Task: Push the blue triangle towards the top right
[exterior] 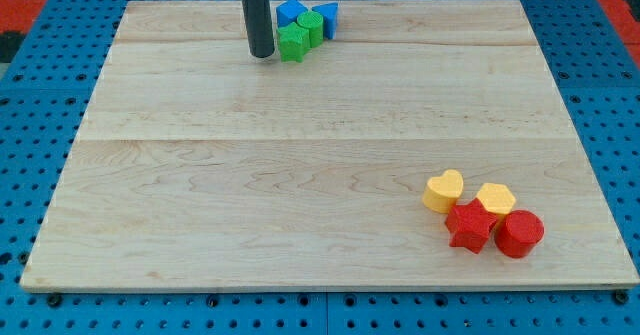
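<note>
No readable text, labels or numbers

A pale wooden board [300, 195] fills most of the view, made of long planks joined edge to edge, with fine grain running across from the view's left to its right. It lies on a blue perforated surface [40, 125] dotted with regular rows of small holes, which shows along all four sides of the board. At the view's top corners, patches of red [20, 0] show beyond the blue. The light is even and soft, with faint shadows.
</note>
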